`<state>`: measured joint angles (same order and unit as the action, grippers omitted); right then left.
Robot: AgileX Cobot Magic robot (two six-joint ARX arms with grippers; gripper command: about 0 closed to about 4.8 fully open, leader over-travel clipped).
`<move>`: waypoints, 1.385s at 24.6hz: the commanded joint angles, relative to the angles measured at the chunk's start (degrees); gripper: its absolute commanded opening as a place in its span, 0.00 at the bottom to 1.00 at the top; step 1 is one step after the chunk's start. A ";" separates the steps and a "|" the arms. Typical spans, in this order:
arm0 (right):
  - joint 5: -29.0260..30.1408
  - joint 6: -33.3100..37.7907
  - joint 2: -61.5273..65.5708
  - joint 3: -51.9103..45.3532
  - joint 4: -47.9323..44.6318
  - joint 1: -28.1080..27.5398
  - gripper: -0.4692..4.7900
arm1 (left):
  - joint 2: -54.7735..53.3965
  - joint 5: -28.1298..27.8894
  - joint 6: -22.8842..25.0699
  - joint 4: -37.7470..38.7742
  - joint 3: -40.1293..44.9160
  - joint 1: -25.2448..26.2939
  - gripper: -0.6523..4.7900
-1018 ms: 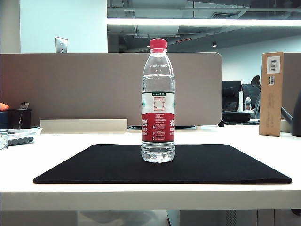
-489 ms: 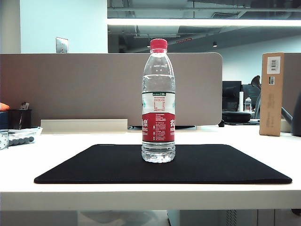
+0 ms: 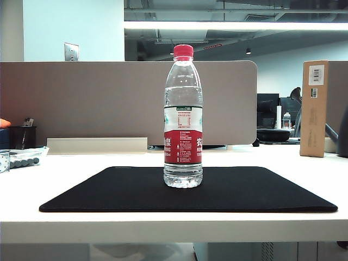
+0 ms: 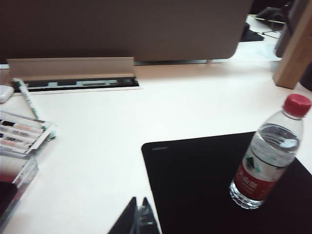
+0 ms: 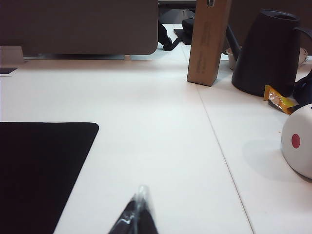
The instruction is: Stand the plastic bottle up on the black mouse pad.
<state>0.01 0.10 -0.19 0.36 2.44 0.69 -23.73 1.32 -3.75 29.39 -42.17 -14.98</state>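
Clear ribbed plastic bottle (image 3: 183,117), red cap, upright on black mouse pad (image 3: 109,190), left gripper (image 4: 138,217) closed, right gripper (image 5: 138,207) seemingly closed, both nearby.

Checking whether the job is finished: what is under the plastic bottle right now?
The plastic bottle stands upright on the black mouse pad, which lies on the white table. The patch of pad beneath its base is covered. Both the left gripper and right gripper are shut, away from it.

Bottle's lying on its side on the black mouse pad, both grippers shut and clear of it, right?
Not lying: the plastic bottle stands upright, red cap up, on the black mouse pad, as the exterior view shows. The rest holds: left gripper and right gripper are shut and clear of it.
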 commanded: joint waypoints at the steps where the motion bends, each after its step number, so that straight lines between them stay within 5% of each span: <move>1: -0.04 -0.13 0.07 -0.28 -0.77 -0.09 0.09 | 0.28 0.20 -0.11 -0.70 -0.09 5.22 0.11; 5: -0.04 -0.13 0.07 -0.28 -0.74 -0.09 0.09 | 3.19 -0.04 0.39 0.13 -0.09 12.26 0.11; 8: -0.04 -0.13 0.07 -0.28 -0.74 -0.15 0.09 | 6.64 -0.50 7.54 -1.36 1.01 16.09 0.11; 11: -0.04 -0.13 0.07 -0.28 -0.74 -0.15 0.09 | 11.41 -3.21 10.64 -15.56 10.80 17.94 0.11; 16: -0.04 -0.13 0.07 -0.28 -0.74 -0.15 0.09 | 21.55 0.44 8.85 -26.73 29.90 17.86 0.11; 22: -0.04 -0.13 0.13 -0.28 -0.50 -0.13 0.09 | 23.58 0.20 1.25 -30.40 40.63 17.84 0.11; 34: -0.04 -0.13 0.13 -0.28 -0.52 -0.13 0.09 | 23.58 -0.24 2.54 -30.01 41.75 17.75 0.11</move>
<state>0.01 0.08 -0.01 0.36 2.48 0.60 -0.14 1.28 -2.11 0.58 -0.19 2.79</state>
